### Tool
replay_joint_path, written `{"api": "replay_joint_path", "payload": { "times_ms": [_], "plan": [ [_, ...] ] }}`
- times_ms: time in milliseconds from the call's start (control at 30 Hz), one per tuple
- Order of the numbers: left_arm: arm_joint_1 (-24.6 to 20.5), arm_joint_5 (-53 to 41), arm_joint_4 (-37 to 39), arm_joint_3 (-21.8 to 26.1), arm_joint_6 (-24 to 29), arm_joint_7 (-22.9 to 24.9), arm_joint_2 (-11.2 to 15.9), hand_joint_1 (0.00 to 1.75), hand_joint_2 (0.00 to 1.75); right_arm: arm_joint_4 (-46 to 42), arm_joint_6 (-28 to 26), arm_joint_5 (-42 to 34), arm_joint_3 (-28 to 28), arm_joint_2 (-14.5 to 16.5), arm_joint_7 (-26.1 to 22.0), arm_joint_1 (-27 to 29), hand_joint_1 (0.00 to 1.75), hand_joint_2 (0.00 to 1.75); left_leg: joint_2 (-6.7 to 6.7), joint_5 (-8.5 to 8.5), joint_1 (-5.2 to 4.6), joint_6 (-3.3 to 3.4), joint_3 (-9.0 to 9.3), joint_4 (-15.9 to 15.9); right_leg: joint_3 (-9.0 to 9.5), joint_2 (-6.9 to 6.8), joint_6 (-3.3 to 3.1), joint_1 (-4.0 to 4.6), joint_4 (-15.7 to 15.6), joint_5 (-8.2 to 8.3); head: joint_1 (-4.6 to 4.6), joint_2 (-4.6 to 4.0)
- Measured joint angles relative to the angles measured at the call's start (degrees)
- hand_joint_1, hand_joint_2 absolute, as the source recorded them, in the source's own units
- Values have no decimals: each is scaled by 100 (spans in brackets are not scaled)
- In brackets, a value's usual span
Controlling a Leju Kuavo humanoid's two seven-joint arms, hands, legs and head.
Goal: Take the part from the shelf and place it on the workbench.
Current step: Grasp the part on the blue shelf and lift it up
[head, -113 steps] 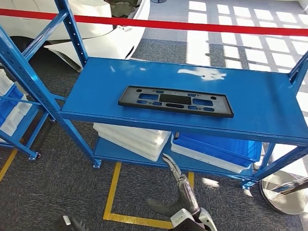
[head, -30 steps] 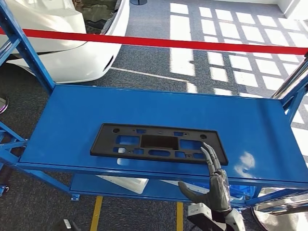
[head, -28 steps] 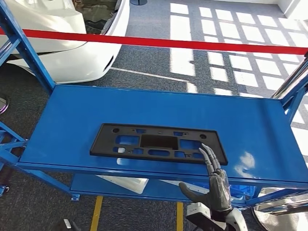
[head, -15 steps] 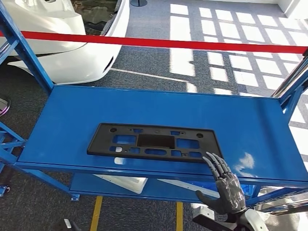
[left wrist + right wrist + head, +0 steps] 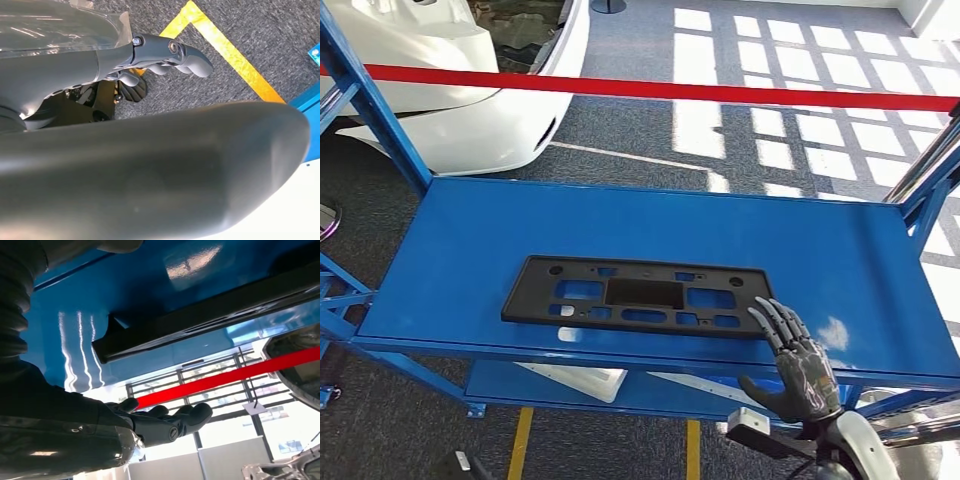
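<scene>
The part, a flat black rectangular plastic plate with cut-outs (image 5: 638, 296), lies on the top board of the blue shelf (image 5: 471, 240), near its front edge. My right hand (image 5: 797, 362) hovers at the shelf's front edge, just right of the plate's right end, fingers spread and holding nothing; its fingertips are close to the plate's corner without a grip. The right wrist view shows the plate's dark edge (image 5: 196, 325) on the blue board, beyond the extended fingers (image 5: 177, 422). My left hand (image 5: 166, 52) hangs low over the grey floor, fingers loosely extended, empty.
A red barrier tape (image 5: 660, 90) runs behind the shelf, with a white car body (image 5: 463, 110) beyond it. White and blue trays (image 5: 576, 378) lie on the lower shelf. Blue uprights (image 5: 373, 110) flank the shelf. Yellow floor lines (image 5: 520, 445) mark the carpet.
The view has closed in on the shelf since the oldest frame. Over the last second my right hand has drifted forward and slightly rightward at the plate's right end and turned more palm-down; the plate lies about where it was.
</scene>
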Motion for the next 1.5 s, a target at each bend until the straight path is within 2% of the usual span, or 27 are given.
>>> {"api": "replay_joint_path", "payload": {
  "times_ms": [233,567,1500],
  "plan": [
    [-1,0,0,-24,-3,20,0,0,0,44,-5,107,56,0,66,-114,0,175,0,0,0,0,0,0,0,1,0,0,0,0,1,0],
    [-43,0,0,-44,-30,50,0,0,0,582,462,371,384,-73,169,-757,0,175,0,3,0,3,3,1,2,-1,0,0,2,1,-1,0],
    [-59,1,0,-51,-56,114,0,0,0,1178,713,482,983,-131,316,-1607,0,175,0,3,0,3,1,1,1,-2,-1,0,5,1,-1,0]
  ]
}}
